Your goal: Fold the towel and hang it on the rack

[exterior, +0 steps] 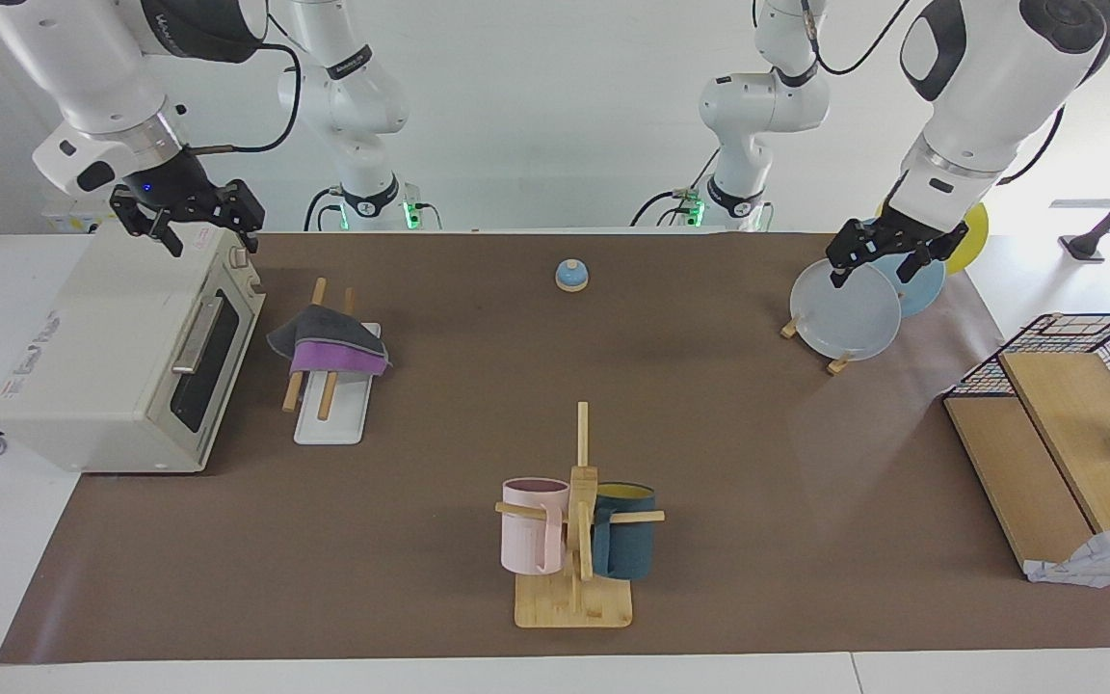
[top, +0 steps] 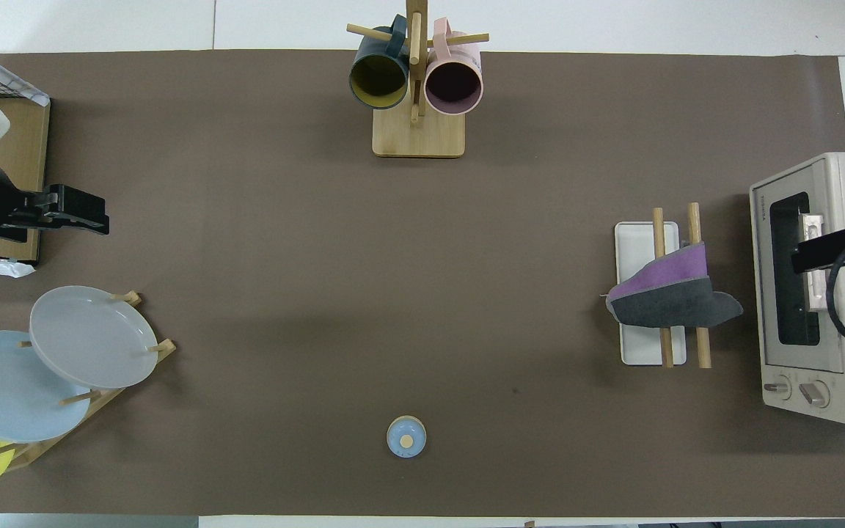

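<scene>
The towel [exterior: 329,347] is folded and draped over both wooden rods of the rack [exterior: 328,422], dark grey face on top and a purple band showing below it. One grey corner sticks out toward the oven. In the overhead view the towel [top: 668,297] covers the middle of the rack [top: 644,242]. My right gripper [exterior: 208,236] is open and empty, up in the air over the oven's top, apart from the towel; it also shows in the overhead view [top: 800,258]. My left gripper [exterior: 871,275] is open and empty up in the air near the plate stand, and shows in the overhead view [top: 100,216].
A beige toaster oven [exterior: 102,357] stands beside the rack at the right arm's end. A wooden mug stand [exterior: 574,540] holds a pink and a dark teal mug. A blue bell [exterior: 571,276] sits near the robots. A plate stand [exterior: 844,308] and a wire-and-wood shelf [exterior: 1046,434] are at the left arm's end.
</scene>
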